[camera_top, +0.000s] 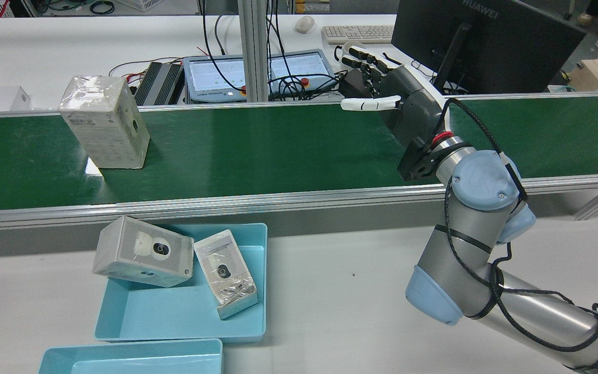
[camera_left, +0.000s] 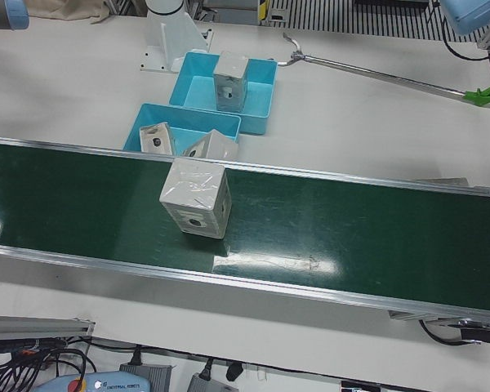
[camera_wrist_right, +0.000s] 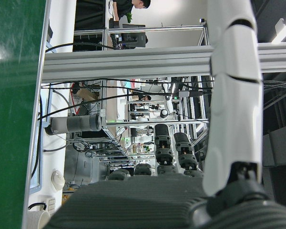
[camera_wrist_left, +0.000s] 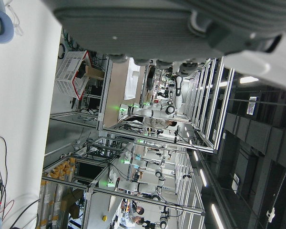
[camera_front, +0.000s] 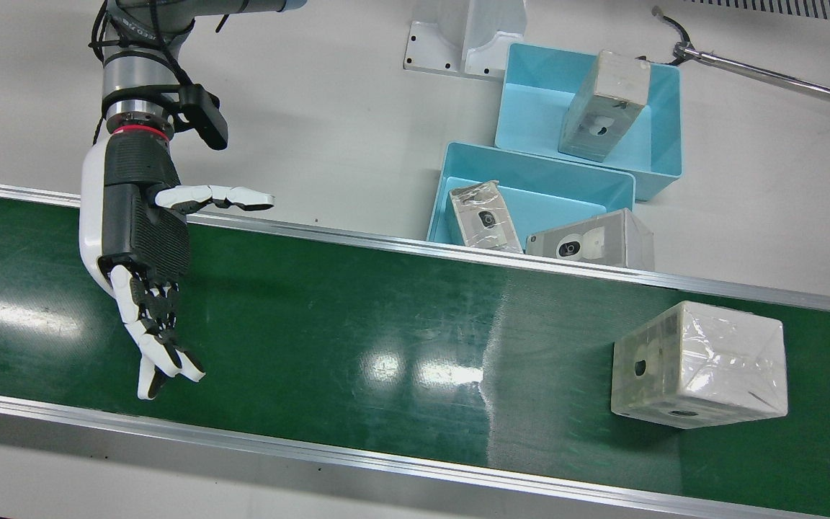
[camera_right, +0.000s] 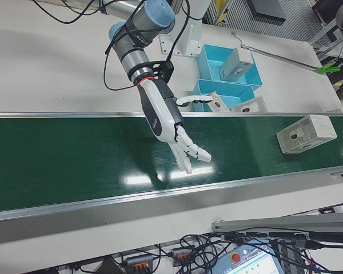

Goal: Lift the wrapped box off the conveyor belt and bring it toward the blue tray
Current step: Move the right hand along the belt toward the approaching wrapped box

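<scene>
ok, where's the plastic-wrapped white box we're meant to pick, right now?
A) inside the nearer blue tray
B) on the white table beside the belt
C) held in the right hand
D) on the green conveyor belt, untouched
D: the plastic-wrapped white box sits alone on the green conveyor belt, far from the open, empty right hand.

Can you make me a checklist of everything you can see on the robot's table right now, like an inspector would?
Surface: green conveyor belt with shiny glare patches, running across a white table.
Job's things: wrapped box on the belt, untouched; near blue tray holds one small box, another leans on its rim; far blue tray holds one box.
Clutter: metal rod on the table.
Hands: right hand open above the belt, far from the box; left hand barely shows, state unclear.
Cables: black cable strapped along the right arm.
Surroundings: monitor, keyboard, touchscreen panel.
</scene>
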Controlling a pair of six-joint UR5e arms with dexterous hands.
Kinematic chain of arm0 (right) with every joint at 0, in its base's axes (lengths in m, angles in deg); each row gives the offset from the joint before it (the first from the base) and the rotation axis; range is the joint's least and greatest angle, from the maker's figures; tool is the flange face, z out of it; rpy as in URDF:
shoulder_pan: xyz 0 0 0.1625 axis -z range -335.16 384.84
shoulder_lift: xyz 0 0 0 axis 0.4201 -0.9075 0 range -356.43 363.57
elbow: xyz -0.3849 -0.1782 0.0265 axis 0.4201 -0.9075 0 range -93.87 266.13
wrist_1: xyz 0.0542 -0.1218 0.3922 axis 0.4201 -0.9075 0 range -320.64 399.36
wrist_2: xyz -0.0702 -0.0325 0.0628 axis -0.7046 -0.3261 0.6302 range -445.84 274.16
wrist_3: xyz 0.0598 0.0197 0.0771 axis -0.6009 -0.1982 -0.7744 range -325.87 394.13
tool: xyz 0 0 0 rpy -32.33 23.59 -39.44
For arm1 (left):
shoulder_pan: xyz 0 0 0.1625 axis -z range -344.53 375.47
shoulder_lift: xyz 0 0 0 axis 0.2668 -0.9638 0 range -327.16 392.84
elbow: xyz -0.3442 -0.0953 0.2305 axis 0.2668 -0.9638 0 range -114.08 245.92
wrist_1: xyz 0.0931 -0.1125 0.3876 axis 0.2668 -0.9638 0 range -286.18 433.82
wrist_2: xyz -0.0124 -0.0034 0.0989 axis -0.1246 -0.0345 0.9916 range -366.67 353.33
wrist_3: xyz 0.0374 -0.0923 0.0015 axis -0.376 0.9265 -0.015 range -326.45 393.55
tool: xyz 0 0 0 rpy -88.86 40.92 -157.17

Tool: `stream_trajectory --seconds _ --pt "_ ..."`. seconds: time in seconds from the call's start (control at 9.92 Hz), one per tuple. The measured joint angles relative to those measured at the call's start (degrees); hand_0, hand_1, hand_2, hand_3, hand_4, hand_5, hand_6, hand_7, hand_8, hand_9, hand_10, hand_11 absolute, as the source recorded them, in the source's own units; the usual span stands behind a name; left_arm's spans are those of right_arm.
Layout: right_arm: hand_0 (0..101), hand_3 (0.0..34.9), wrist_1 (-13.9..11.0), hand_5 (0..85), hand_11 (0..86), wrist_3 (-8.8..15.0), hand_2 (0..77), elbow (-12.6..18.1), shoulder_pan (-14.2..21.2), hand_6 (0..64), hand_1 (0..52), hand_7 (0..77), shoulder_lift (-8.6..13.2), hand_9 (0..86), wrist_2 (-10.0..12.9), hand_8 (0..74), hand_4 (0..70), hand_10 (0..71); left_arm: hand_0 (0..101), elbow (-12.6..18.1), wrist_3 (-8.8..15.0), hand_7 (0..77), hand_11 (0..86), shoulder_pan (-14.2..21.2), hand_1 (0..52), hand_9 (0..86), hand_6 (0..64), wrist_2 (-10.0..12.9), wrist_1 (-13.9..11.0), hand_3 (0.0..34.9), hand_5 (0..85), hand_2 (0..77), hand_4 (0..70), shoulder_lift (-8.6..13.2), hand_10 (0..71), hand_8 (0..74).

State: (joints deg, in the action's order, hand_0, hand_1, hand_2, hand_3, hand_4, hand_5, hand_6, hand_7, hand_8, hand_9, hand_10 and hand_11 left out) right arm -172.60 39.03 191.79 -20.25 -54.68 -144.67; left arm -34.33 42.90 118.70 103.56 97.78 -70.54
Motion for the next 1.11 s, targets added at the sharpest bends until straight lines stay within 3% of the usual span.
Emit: stream_trajectory --seconds 0.5,0.61,0.71,0.81,0.91,1.11 --pt "50 0.0 0.0 15.3 1.1 0.7 13.6 -1.9 2.8 4.9 18.5 18.0 2.5 3.8 2.9 2.2 7.6 0.0 0 0.0 0.0 0.5 0.5 0.0 0.0 0.5 0.5 0.0 0.0 0.0 1.1 0.5 0.0 0.0 0.5 0.5" --pt "52 0.0 0.0 15.8 0.5 0.7 13.6 -2.5 3.1 4.9 21.3 18.0 2.9 3.3 3.1 2.2 7.6 0.0 0 0.0 0.0 0.5 0.5 0.0 0.0 0.5 0.5 0.0 0.0 0.0 1.1 0.5 0.0 0.0 0.5 0.5" --pt "52 0.0 0.0 15.8 0.5 0.7 13.6 -2.9 3.4 5.5 21.3 18.0 3.2 3.3 3.3 2.2 7.6 0.0 0 0.0 0.0 0.5 0.5 0.0 0.0 0.5 0.5 0.0 0.0 0.0 1.1 1.1 0.0 0.0 0.5 0.5" --pt "50 0.0 0.1 15.8 1.1 0.7 14.7 -3.2 3.7 5.5 16.9 17.5 3.4 3.3 3.3 2.2 7.6 0.0 0 0.0 0.0 0.5 0.5 0.0 0.0 0.5 0.5 0.0 0.0 0.0 1.1 1.1 0.0 0.0 0.5 0.5" --pt "50 0.0 0.2 15.3 1.1 0.7 12.5 -3.3 4.1 5.5 19.6 17.5 3.5 3.3 3.4 2.2 8.2 0.0 0 0.0 0.0 0.5 0.5 0.0 0.0 0.5 0.5 0.0 0.0 0.0 1.1 1.1 0.0 0.0 0.5 0.5" --pt "50 0.0 0.2 15.3 1.1 0.7 13.6 -3.4 5.2 5.5 19.6 17.5 3.5 3.3 3.4 2.2 8.2 0.0 0 0.0 0.0 0.5 0.5 0.0 0.0 0.5 0.5 0.0 0.0 0.0 1.1 1.1 0.0 0.0 0.5 0.5"
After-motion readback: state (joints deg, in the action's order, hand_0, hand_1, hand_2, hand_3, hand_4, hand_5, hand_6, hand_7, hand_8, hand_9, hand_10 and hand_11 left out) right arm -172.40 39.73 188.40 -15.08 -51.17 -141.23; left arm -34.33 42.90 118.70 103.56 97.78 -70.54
